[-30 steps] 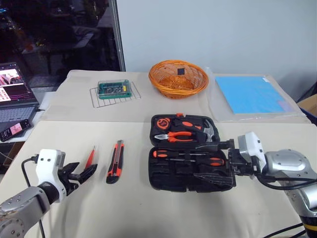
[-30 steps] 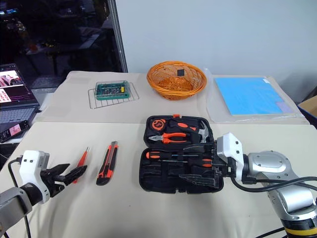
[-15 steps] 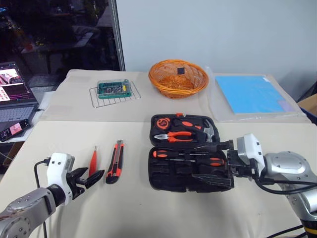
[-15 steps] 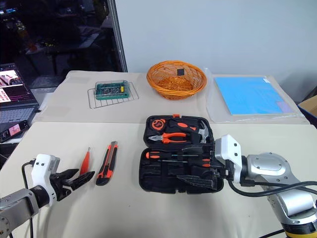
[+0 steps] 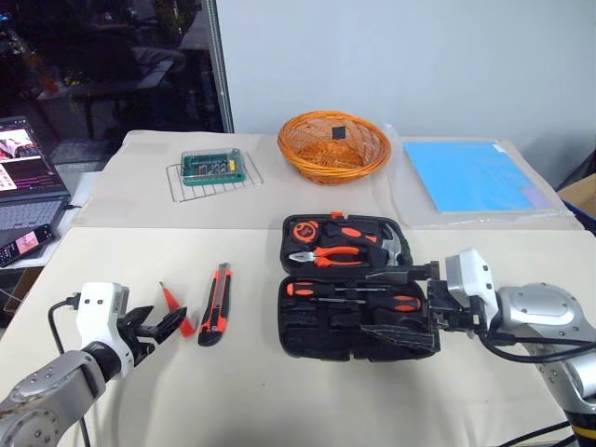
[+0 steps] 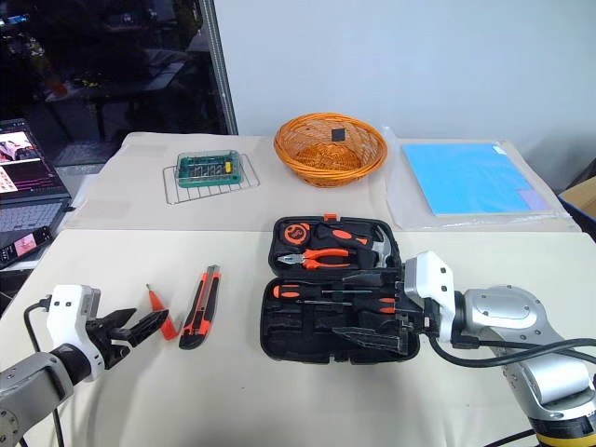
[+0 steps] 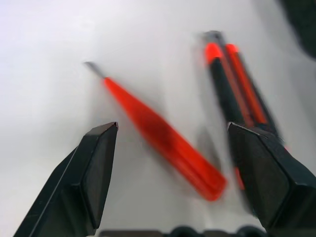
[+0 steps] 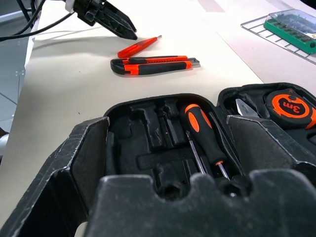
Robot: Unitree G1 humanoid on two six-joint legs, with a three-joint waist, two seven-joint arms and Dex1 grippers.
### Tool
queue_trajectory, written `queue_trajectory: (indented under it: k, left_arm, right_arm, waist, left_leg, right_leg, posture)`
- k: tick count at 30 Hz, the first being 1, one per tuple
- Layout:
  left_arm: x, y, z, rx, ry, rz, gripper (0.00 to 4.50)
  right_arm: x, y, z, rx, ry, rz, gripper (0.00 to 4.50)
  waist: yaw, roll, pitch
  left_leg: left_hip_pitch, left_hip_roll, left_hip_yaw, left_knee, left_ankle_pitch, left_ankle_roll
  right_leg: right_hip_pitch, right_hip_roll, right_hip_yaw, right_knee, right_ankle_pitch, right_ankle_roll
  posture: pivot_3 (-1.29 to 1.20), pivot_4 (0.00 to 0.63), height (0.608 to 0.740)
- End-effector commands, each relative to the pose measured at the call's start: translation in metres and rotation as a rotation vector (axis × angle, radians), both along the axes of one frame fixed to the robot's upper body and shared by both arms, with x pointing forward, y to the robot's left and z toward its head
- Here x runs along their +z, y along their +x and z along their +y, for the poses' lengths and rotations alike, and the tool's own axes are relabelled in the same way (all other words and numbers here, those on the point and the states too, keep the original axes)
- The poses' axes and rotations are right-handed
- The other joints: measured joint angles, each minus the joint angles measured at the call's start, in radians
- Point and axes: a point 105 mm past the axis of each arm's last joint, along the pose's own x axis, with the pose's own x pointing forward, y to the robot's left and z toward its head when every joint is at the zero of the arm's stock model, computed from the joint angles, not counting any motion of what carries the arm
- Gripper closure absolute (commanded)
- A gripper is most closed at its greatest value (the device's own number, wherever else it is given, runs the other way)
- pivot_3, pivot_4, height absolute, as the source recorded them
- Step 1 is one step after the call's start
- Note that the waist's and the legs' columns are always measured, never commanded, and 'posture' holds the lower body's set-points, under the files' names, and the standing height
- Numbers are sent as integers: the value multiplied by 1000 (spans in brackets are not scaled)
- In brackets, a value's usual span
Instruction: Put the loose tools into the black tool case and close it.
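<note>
**Thin screwdriver between the left pincer's fingers, case lying open**

While the black tool case [image 5: 358, 298] lies open on the bench [image 5: 251, 391], the left pincer [image 5: 166, 325] sits low over the cloth with its two black fingers spread wide and holding nothing. Seen from the left wrist, the thin orange screwdriver [image 7: 160, 133] lies slantwise on the bench between those fingers (touching neither one, as far as can be told). Just beside it is the red-and-black utility knife [image 5: 215, 304], lying apart from the case on its left side.

Inside the case, the far half holds orange-handled pliers [image 5: 328, 255], a hammer [image 5: 395, 246] and a round tape measure [image 5: 304, 229]. Its near half holds two orange-and-black-handled screwdrivers [image 5: 349, 294], with bare moulded recesses in front of them.

At the case's right edge is the right pincer [image 5: 410, 300], pointing left over the near half, its fingers wide apart and gripping nothing.

Farther back on the bench stand an orange wicker basket [image 5: 333, 147], a green box on a wire rack [image 5: 214, 167] and a blue sheet [image 5: 470, 177].
</note>
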Motion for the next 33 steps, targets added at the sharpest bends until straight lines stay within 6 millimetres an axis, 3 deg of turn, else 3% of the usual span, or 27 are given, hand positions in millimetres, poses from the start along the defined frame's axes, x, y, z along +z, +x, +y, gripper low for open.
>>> queue_trajectory:
  k: [1, 7, 13, 16, 22, 23, 28, 33]
  left_arm:
    - [2, -3, -9, 59, 67, -12, 688]
    - [-13, 3, -24, 148, 53, 35, 688]
    - [-31, 7, -20, 246, 111, 137, 688]
    - [-35, 11, -26, 259, 100, 152, 1294]
    - [-28, 14, -28, 221, 52, 89, 3673]
    - [-22, 16, -30, 188, 37, 56, 4036]
    - [28, 28, -40, -104, -17, -184, 4068]
    - [60, 28, -89, -777, 77, -196, 4068]
  right_arm:
    - [9, 0, -1, 10, 0, -41, 94]
    - [11, 1, -3, 14, -5, -46, 94]
    - [13, -1, -4, 22, -9, -45, 94]
    - [15, -5, -5, 36, -3, -37, 0]
    - [18, -9, -5, 51, 7, -40, 0]
    - [18, -9, -5, 54, 9, -41, 0]
    - [17, -12, -6, 50, 11, -45, 0]
    - [17, -15, -13, -9, 22, -47, 0]
  waist:
    - [0, 0, 0]
    - [4, 0, 0]
    - [3, 0, 0]
    - [3, 1, -1]
    - [4, 1, -1]
    - [5, 1, -1]
    - [10, 0, 0]
    - [18, 0, 0]
  left_leg:
    - [0, 0, 0, 0, 0, 0]
    - [2, 0, -1, 0, 0, 0]
    - [5, 0, -1, 0, 0, 0]
    - [7, 0, -1, 0, 0, 0]
    - [7, 0, -1, 0, 0, 0]
    - [7, 0, -1, 0, 0, 0]
    - [3, 0, -1, 0, 0, 0]
    - [-3, 0, 0, 1, 1, -1]
  right_leg:
    - [0, 0, 0, 0, 0, 0]
    - [3, 0, 0, 0, 0, 0]
    - [6, 1, 0, 0, -1, 2]
    - [7, 1, 0, 1, -1, 3]
    - [7, 1, 0, 1, -2, 5]
    - [7, 1, 0, 0, -2, 5]
    - [4, 0, -1, 0, -1, 3]
    - [-3, 1, -2, 1, 0, 0]
  posture:
    - [0, 150, 740]
    - [0, 150, 740]
    - [0, 150, 740]
    - [0, 150, 740]
    - [0, 150, 740]
    - [0, 150, 740]
    - [0, 150, 740]
    - [0, 150, 740]
